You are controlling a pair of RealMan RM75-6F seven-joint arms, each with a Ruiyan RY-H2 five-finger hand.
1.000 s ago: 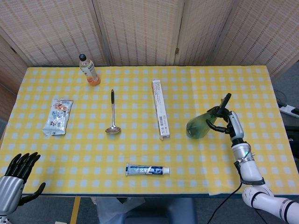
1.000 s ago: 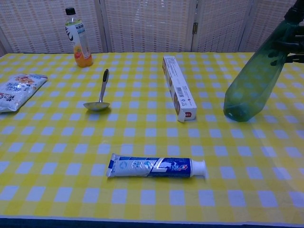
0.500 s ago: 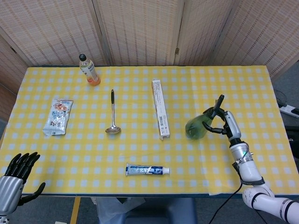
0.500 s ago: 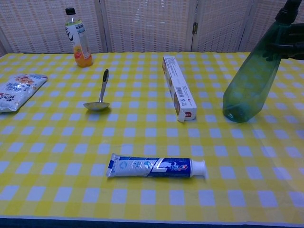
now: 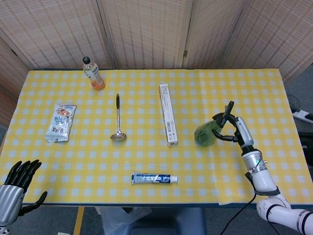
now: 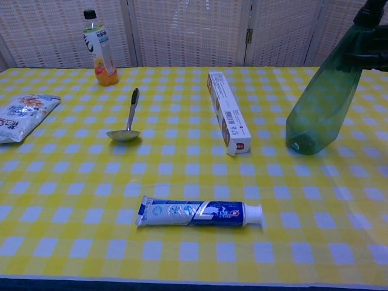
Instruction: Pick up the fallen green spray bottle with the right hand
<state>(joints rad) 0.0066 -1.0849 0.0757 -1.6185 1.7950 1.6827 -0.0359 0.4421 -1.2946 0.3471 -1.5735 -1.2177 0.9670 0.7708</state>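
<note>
The green spray bottle [image 5: 206, 133] is tilted, base towards the table and black nozzle up and to the right. In the chest view the green spray bottle [image 6: 324, 97] fills the right side, its base close to the cloth. My right hand [image 5: 234, 128] grips it around the neck; its dark fingers [image 6: 370, 59] show at the chest view's right edge. My left hand [image 5: 19, 177] hangs over the table's front left corner, fingers apart and holding nothing.
On the yellow checked table [image 5: 146, 156] lie a toothpaste tube [image 5: 153, 178], a long white box [image 5: 167, 113], a metal ladle [image 5: 117, 119] and a snack packet [image 5: 60, 122]. An orange drink bottle [image 5: 93, 73] stands at the back left. A wicker screen [image 5: 146, 29] backs the table.
The right hand has tipped the green bottle more upright and shifted it slightly left over the past second. The left hand has stayed put.
</note>
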